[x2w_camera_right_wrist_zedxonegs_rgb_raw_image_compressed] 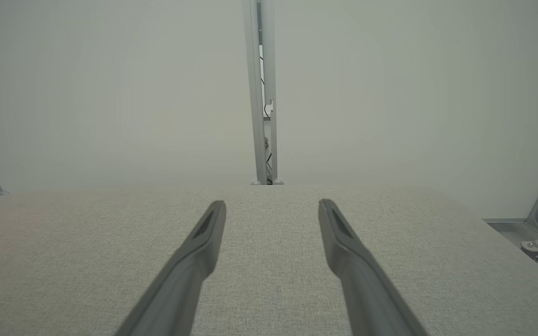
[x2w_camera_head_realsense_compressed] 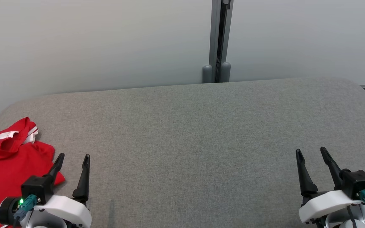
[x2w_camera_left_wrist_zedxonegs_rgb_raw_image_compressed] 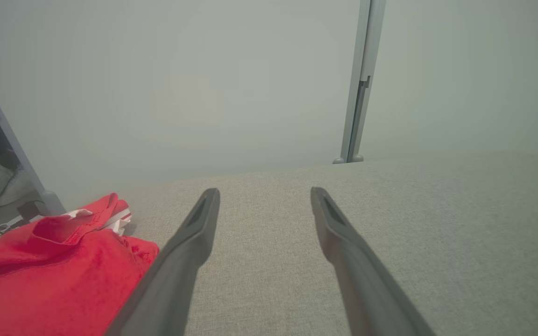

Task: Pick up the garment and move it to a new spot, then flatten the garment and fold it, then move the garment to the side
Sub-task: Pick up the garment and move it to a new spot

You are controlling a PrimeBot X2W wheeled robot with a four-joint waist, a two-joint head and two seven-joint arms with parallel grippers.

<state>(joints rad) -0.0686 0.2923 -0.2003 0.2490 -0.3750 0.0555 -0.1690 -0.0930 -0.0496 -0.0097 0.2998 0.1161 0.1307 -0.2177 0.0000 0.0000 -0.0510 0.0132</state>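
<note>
head view: the red garment lies bunched at the near left corner of the grey table, just left of the left gripper, whose fingers stand apart and hold nothing. the right gripper, also spread and empty, is well apart from it. left wrist view: the garment lies left of the fingers, so the left arm looks nearer. right wrist view: spread fingers point across the table.

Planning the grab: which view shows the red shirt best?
Head view: it looks down on the crumpled red shirt, sharp, collar visible, though cut at the edge. Left wrist view sees it low, softer, partly behind a finger. Right wrist view faces the grey cushion.
</note>
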